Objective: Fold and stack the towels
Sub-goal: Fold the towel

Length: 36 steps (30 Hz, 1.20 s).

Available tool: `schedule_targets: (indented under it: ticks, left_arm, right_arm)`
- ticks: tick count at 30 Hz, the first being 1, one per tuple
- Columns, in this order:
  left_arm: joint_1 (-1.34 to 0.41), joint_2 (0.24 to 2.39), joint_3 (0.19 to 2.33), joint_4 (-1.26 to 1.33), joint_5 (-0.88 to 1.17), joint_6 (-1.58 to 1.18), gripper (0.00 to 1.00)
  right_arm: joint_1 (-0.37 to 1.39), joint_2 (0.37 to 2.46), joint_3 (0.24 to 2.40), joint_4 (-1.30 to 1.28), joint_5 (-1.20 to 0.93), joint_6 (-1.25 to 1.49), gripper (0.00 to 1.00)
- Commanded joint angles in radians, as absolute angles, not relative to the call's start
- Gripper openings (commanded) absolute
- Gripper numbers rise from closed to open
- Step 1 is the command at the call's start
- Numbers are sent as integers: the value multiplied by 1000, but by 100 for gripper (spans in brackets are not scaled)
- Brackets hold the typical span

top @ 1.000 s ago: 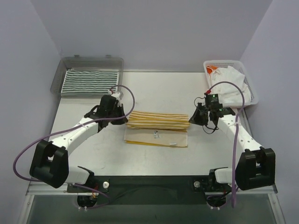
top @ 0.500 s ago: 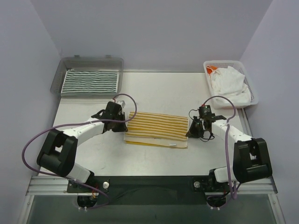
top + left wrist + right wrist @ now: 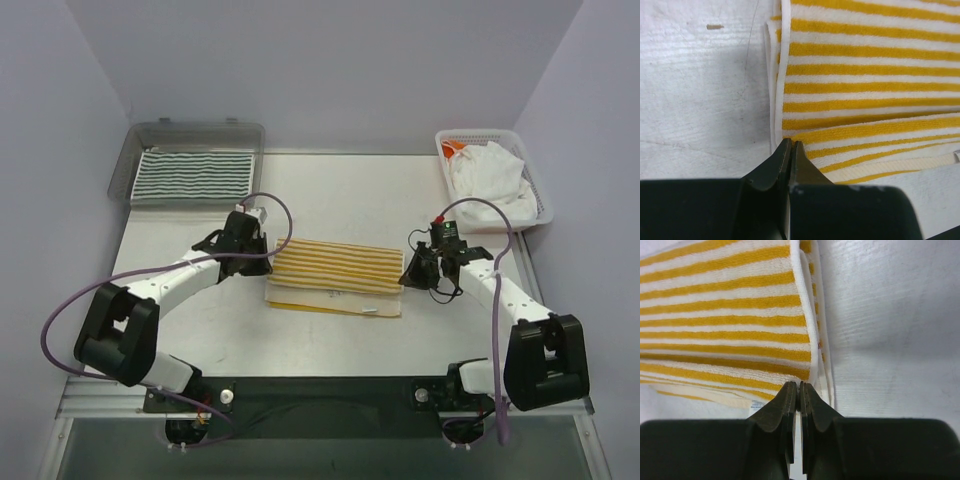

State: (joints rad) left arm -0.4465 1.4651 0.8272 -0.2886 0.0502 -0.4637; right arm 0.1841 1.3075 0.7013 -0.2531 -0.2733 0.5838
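The yellow-and-white striped towel (image 3: pixel 335 275) is mid-fold, left hand (image 3: pixel 790 146) and right hand (image 3: pixel 799 386) each pinched shut on its top layer, which next, by the look of it, wants laying square to the near edge.

Pale lilac walls (image 3: pixel 330 70) enclose a white table (image 3: pixel 340 200) under soft, even light.

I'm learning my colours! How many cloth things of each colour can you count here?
Yellow-and-white striped towel: 1
Green-and-white striped towel: 1
White towel heap: 1, pieces inside uncountable
Orange thing, mostly hidden: 1
Total: 4
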Motion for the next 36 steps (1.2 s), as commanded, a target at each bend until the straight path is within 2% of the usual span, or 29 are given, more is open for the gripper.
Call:
schedule_targets:
  ticks: [1,13,21,26,28,29,30,32,33,35,36]
  left_arm:
    - [-445,1419,900,-316,8,-436,0]
    - [-448,1376,853,-338,21,-460,0]
    - [-468,1420,776,-296,44,-512,0]
    - [-485,1410,758,-307,51,-523,3]
    - [-483,1390,752,-314,45,-526,17]
    - [-485,1364,752,-333,44,-528,29]
    - [-485,1347,753,-347,46,-526,49]
    - [-489,1283,755,-383,48,-529,64]
    - [-492,1255,756,-399,48,-532,77]
    - [-509,1171,767,-423,41,-541,80]
    - [-515,1145,769,-422,32,-548,81]
  right_arm:
    - [179,1247,745,-321,-235,591,0]
    - [181,1204,736,-362,-236,609,0]
    - [181,1292,684,-348,-209,604,0]
    - [187,1316,673,-344,-222,607,1]
    - [189,1302,673,-360,-232,607,12]
    - [192,1278,675,-371,-230,604,27]
    - [190,1263,678,-397,-227,597,32]
    - [193,1203,695,-431,-210,591,41]
    - [198,1178,704,-461,-207,581,43]
    - [202,1113,738,-483,-210,575,45]
    - [206,1095,748,-486,-228,571,50]
